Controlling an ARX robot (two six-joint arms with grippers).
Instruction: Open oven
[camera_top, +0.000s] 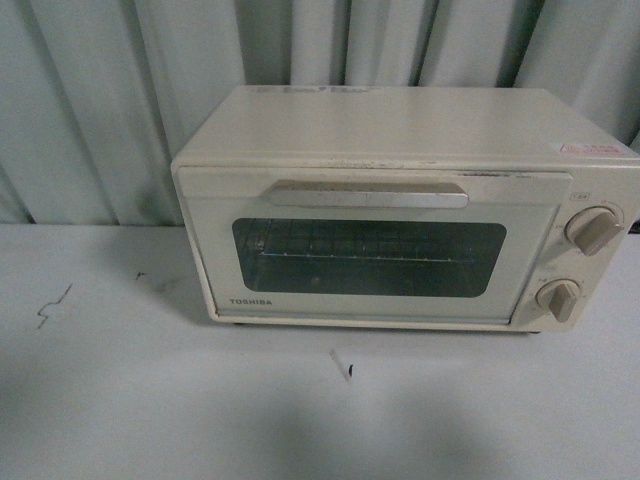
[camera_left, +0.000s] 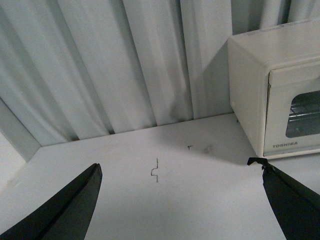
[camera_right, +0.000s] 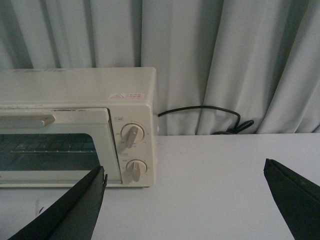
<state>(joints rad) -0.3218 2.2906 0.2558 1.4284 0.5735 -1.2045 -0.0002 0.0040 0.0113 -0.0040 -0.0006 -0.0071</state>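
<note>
Basically, the oven (camera_top: 400, 210) was seen shut, set on the white table (camera_top: 150, 400) toward the right, back close to the pleated curtain (camera_top: 100, 100). Cream-white box; dark glass window (camera_top: 368, 257) with a wire rack visible behind it, beige bar handle (camera_top: 368, 194) across the door top, two beige knobs (camera_top: 594, 230) stacked at the right edge, TOSHIBA printed under the window. A black power cord (camera_right: 210, 112) was seen trailing behind on the right. Small dark marks were noted on the table in front; nothing was seen against the door. Left gripper (camera_left: 180, 200) and right gripper (camera_right: 185, 200) were both spread wide, nothing held, well clear of the oven
</note>
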